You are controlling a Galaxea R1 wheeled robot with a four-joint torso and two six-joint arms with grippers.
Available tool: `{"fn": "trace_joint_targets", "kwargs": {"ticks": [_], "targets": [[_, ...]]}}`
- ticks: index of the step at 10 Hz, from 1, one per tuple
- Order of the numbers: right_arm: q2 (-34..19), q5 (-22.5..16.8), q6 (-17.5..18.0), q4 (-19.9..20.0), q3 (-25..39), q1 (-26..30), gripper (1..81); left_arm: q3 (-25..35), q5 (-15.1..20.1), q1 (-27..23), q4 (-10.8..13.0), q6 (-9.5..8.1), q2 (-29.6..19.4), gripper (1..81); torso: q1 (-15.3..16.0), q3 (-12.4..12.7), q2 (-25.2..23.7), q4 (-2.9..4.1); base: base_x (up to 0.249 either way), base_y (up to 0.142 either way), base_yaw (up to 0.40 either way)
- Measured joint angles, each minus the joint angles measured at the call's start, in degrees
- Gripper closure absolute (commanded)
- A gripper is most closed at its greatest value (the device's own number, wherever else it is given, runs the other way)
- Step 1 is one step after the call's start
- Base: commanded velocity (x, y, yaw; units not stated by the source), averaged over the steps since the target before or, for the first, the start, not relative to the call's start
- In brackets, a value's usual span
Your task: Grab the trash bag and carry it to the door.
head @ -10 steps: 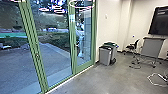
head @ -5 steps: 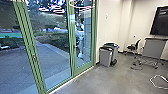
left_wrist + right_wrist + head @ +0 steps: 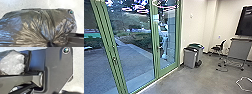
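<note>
Closely gathered, the trash bag lies directly at the left gripper, large and dark in the left wrist view. Its folds run together tightly to this place, so the gripper seems to be holding the bag by its neck. The bag covers a part of the robot's dark plate; whether it touches this plate, I cannot tell. About the right gripper, I cannot tell if it stands wide or narrow.

Concerning what is cut off or hidden, the glass doors with green frames go out of the head view at the edge. The dark screen on the wall side is also cut off. Beside the doors, the gray bin hides partly the bin with the green top. Behind the glass there is a pale shape, maybe a person, but it is difficult to make out.

As for the different views, the head view gives the room with a gray stand on wheels, a black chair near it, and on the floor a white loop, cut off at the edge. The right wrist view gives a whitish, crumpled plastic piece against something dark; whether it belongs to the bag, I cannot say.
</note>
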Motion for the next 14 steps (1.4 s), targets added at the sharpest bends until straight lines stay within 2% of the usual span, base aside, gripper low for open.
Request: {"fn": "trace_joint_targets", "kwargs": {"ticks": [14], "targets": [[-0.1,0.0,0.0,-0.01,-0.17,0.0,1.0,-0.09,-0.05,0.0,0.04,0.07,0.16,81.1,0.0,0.0,0.0,0.0,0.178,-0.073,0.0]]}}
